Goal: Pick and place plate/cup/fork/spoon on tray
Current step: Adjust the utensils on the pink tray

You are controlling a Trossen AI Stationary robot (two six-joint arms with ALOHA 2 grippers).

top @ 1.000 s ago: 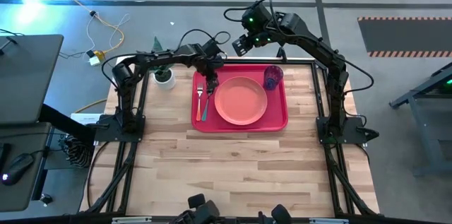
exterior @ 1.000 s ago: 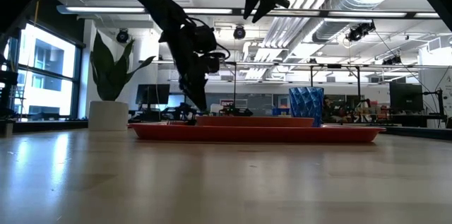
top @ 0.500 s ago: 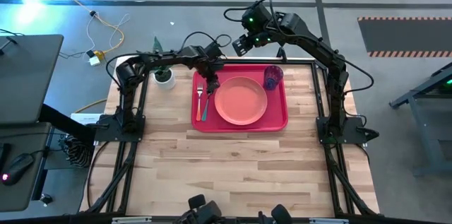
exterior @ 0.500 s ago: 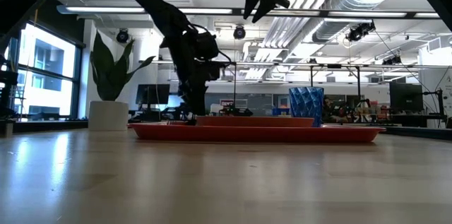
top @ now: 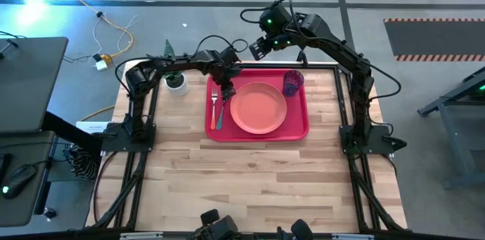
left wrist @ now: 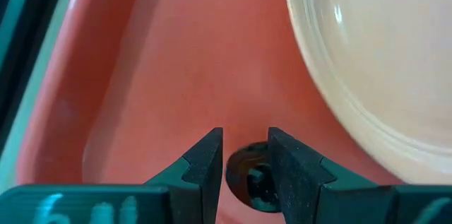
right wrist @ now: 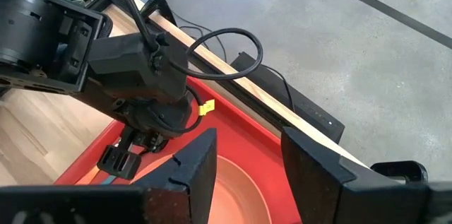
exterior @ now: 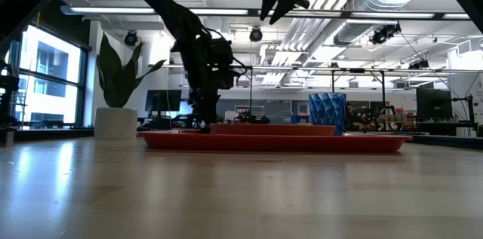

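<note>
Left gripper (top: 225, 86) has edged onto the tray (top: 298, 128) (over the spoon (top: 220, 114)).

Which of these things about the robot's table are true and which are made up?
1. The plate lies on the tray. True.
2. The cup stands on the bare wood beside the tray. False: it stands on the tray, in a far corner.
3. The fork and the spoon lie on the tray beside the plate. True.
4. The right tool is holding the cup. False: it hangs open in the air beyond the tray's far edge, holding nothing.
5. The left tool is down low over the tray by the spoon. True.
</note>
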